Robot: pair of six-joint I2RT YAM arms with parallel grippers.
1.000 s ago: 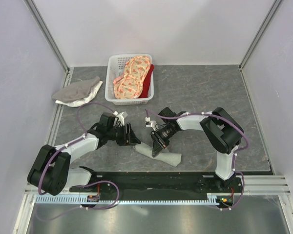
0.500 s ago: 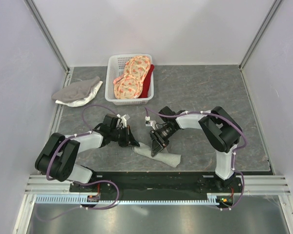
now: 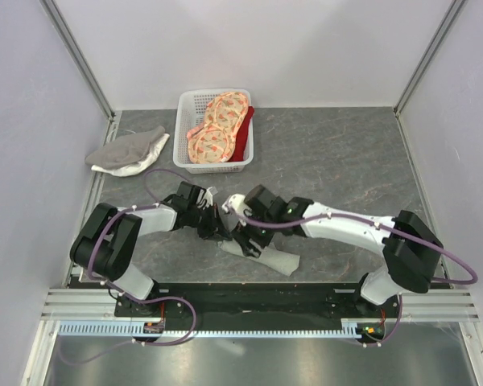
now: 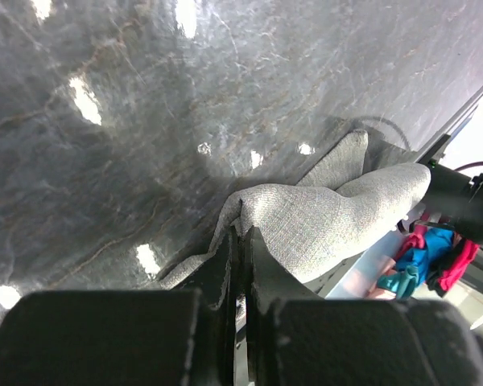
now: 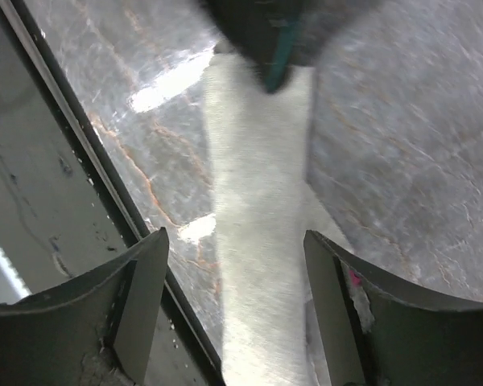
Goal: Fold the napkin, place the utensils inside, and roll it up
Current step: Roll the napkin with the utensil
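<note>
- Left gripper [image 4: 240, 238] has lowered onto the napkin [image 4: 330, 211], fingers closed, pinching its left end, likely to anchor it.
- Right gripper [image 5: 235, 245] has swung over the napkin, fingers open astride it, seemingly for rolling.
- Fork unseen.

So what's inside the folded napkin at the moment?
Only grey cloth shows: the napkin lies as a folded strip, its end pinched by the left fingers. Nothing metal pokes out; anything wrapped inside is covered.
</note>
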